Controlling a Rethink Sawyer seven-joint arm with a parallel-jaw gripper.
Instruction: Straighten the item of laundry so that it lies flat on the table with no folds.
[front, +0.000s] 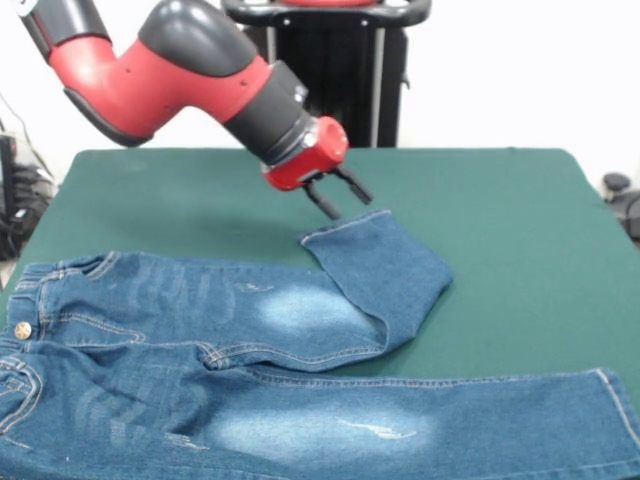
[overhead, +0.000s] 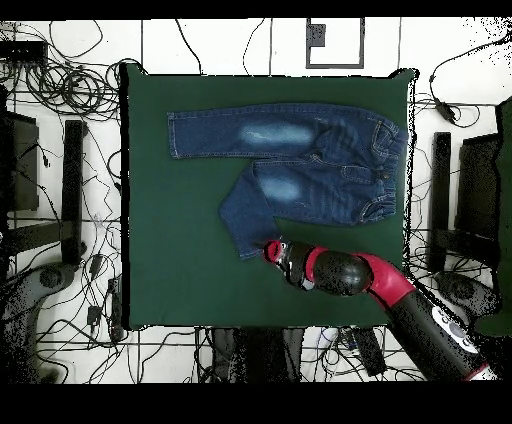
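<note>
Red-and-black gripper (front: 338, 198) hangs w/ its two dark fingers (front: 322, 202) spread, nothing pinched, tips just above the hem (front: 345, 227) of the folded jeans leg. In overhead view gripper (overhead: 270, 250) sits at that leg's hem corner, approx 6 o'clock of the jeans (overhead: 300, 160).

Jeans lie on the green table (front: 500, 230): waistband at 9 o'clock in front view, one leg (front: 420, 425) flat and running out toward 3 o'clock, other leg (front: 385, 275) doubled back at the knee so its hem points to 12 o'clock.

Step in hand, prob.: lining up on the hem for a grasp, fold not yet undone. Next move needs fingers lowered around the hem edge, closed on one denim layer only, then a drag toward 3 o'clock (front view) till that leg lies parallel w/ the other.
</note>
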